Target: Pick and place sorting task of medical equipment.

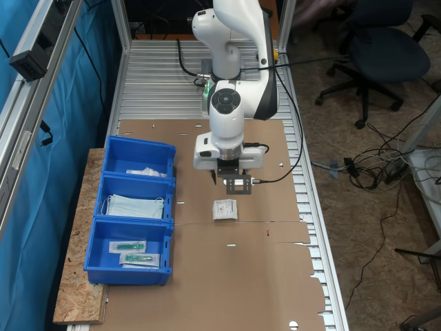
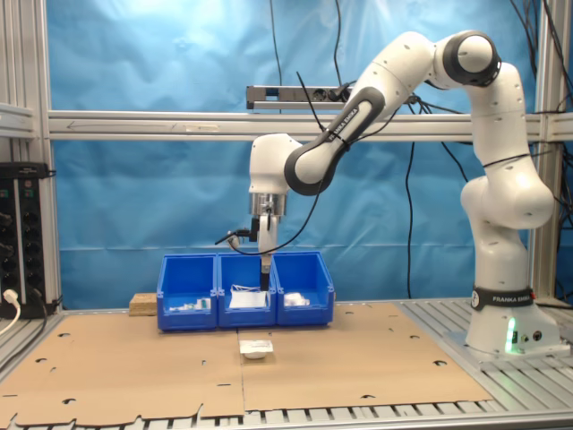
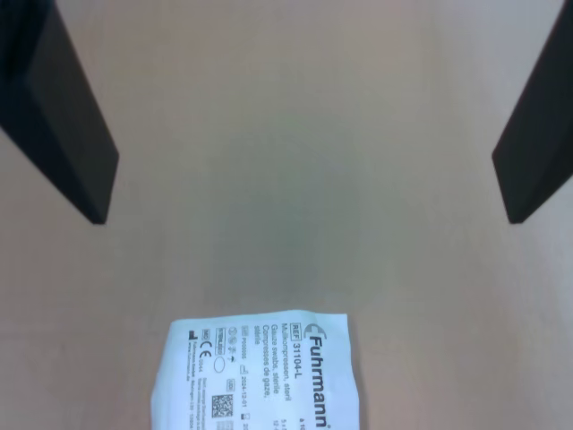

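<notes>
First exterior view, scanned from its left edge: blue cloth wall, then chipboard slab (image 1: 77, 276) carrying blue bin (image 1: 94, 258) with three compartments. Farthest compartment: white packets. Middle: pale-blue masks (image 1: 136, 205). Nearest: clear packets with green-tipped tools (image 1: 136, 252). Further toward the first exterior view's right: brown cardboard sheet (image 1: 241, 289) over the table, then gripper (image 1: 230, 187) hanging above it, then white packet (image 1: 224, 209) flat on the cardboard, well apart from the bin.

Second exterior view: same bin (image 2: 190, 320) behind; gripper (image 2: 264, 276) raised clear above the cardboard; packet (image 2: 257, 348) lying below it and about as far from the camera.

Wrist view: two dark fingers (image 3: 63, 134) spread wide, bare cardboard between them, nothing held. Packet (image 3: 260, 372) near one edge of the picture, outside the span between the fingers, cut off by the frame.

Key relation: packet not under the fingertips. Lies offset from the gripper toward the near end of the table in the first exterior view, away from the arm's base, about level with the middle compartment. Roughly square, so no clear long axis; edges sit nearly parallel to the line between the fingers.

Judgement: short shift away from the base needed before descent. Flat, thin packet likely hard to pinch off the cardboard.
</notes>
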`<state>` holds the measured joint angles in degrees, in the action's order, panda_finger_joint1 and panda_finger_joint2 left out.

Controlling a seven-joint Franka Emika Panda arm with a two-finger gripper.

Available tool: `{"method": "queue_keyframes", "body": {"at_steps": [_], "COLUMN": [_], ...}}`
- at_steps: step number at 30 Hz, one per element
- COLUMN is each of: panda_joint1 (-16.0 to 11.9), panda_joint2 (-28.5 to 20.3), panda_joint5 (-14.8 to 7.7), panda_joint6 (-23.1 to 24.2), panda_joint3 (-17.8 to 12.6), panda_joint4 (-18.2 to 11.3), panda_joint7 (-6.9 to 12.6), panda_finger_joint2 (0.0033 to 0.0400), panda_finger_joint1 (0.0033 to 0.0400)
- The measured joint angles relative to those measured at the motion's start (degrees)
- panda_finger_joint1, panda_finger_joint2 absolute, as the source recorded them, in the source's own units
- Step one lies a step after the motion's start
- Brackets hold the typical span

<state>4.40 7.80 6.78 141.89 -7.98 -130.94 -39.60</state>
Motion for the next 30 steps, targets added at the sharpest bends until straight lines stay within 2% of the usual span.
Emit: {"method": "queue_keyframes", "body": {"at_steps": [9,18,30], "panda_joint1": [0.0,0.1,0.1], "panda_joint2": [5.0,8.8,15.2], "panda_joint5": [0.2,0.2,0.3], "panda_joint6": [5.0,7.9,10.3], "panda_joint3": [0.2,0.3,0.4], "panda_joint4": [0.0,0.1,2.9], "panda_joint7": [0.00,0.00,0.00], "panda_finger_joint2": [0.0400,0.0400,0.0400], "panda_finger_joint1": [0.0400,0.0400,0.0400]}}
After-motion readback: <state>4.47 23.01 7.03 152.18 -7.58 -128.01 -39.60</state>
